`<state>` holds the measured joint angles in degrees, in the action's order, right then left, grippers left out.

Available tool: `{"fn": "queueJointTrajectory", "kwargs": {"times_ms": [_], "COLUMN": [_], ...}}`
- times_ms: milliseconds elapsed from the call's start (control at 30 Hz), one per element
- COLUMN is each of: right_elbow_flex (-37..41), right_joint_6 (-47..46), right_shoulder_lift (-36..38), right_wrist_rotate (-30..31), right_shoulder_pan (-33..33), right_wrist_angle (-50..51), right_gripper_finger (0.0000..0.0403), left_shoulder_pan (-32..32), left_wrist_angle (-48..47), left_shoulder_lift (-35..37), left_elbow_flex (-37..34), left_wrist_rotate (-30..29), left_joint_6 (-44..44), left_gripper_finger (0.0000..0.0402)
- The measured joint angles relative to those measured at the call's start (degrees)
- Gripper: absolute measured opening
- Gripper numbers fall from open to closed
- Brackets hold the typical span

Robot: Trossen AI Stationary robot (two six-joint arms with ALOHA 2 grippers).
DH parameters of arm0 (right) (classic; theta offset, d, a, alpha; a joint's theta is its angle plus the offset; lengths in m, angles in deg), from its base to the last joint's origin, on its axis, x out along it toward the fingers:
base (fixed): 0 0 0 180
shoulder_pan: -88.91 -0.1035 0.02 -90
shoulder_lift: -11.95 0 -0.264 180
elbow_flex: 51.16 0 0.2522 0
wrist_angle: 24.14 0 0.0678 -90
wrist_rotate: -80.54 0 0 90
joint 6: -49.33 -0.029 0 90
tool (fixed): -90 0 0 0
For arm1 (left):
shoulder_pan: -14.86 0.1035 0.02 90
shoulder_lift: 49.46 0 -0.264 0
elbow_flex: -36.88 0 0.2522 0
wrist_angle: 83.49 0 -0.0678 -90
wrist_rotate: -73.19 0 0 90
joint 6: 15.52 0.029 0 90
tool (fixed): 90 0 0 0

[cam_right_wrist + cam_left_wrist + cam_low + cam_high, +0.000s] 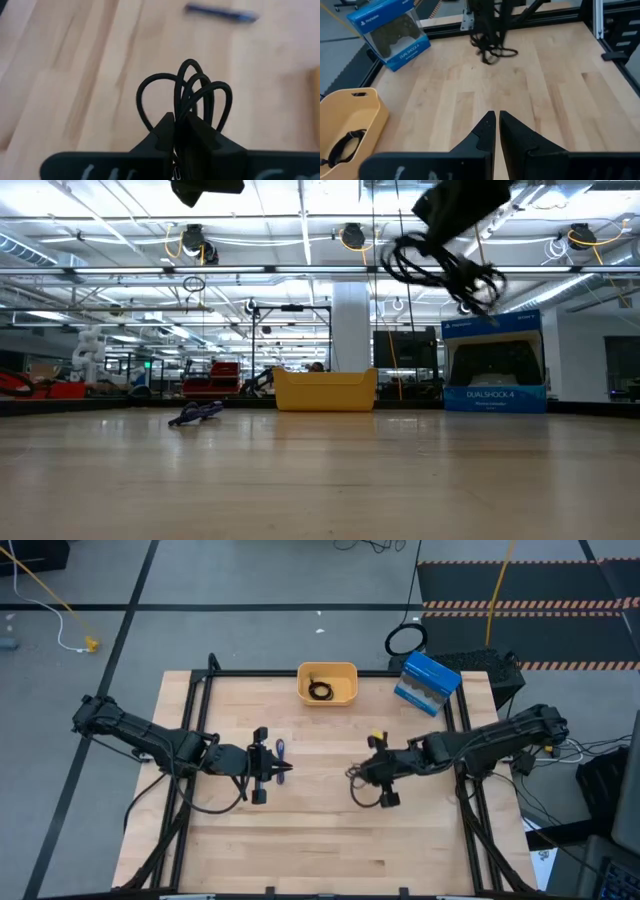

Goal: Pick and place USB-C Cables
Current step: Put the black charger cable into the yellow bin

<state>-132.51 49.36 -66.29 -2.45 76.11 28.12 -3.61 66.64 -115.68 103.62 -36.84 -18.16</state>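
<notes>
The pale wood-plank worktop (330, 830) lies bare and open toward its near edge. At its far edge sits a yellow plastic bin (327, 683) holding one coiled black cable (320, 691), with a blue controller box (427, 683) beside it. The right gripper (366, 773) hangs above the worktop, fingers clamped on a looped black cable (187, 97). The left gripper (284, 769) has its fingers pressed together, empty, high above the short purple-blue cable (279, 749) lying flat.
</notes>
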Motion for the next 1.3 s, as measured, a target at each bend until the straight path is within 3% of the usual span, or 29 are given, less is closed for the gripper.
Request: {"fn": "queueJointTrajectory", "kwargs": {"times_ms": [267,633,800,1100,1300], "right_elbow_flex": [-3.1,-8.9,-12.3,-19.9,-20.3], "right_joint_6": [7.7,11.5,15.6,21.6,17.7], "right_shoulder_lift": [0.0,-0.1,-1.5,-9.2,-14.0], "right_wrist_rotate": [0.9,0.3,-5.9,-7.3,-7.3], "right_shoulder_pan": [8.2,21.3,25.0,31.2,37.0], "right_wrist_angle": [-6.6,-12.8,-18.0,-18.7,-21.3], "right_gripper_finger": [0.0016,0.0016,0.0016,0.0017,0.0017], "left_shoulder_pan": [0.6,0.6,0.6,0.4,0.4], "left_wrist_angle": [-1.6,-3.8,-3.8,-3.5,-3.4], "left_shoulder_lift": [0.0,0.0,0.0,0.0,0.0], "left_elbow_flex": [0.0,0.0,0.0,0.0,0.0], "left_wrist_rotate": [0.0,0.0,0.0,0.0,0.0], "left_joint_6": [-0.5,-2.0,-3.7,-6.5,-6.9], "left_gripper_finger": [0.0026,0.0026,0.0026,0.0026,0.0026]}}
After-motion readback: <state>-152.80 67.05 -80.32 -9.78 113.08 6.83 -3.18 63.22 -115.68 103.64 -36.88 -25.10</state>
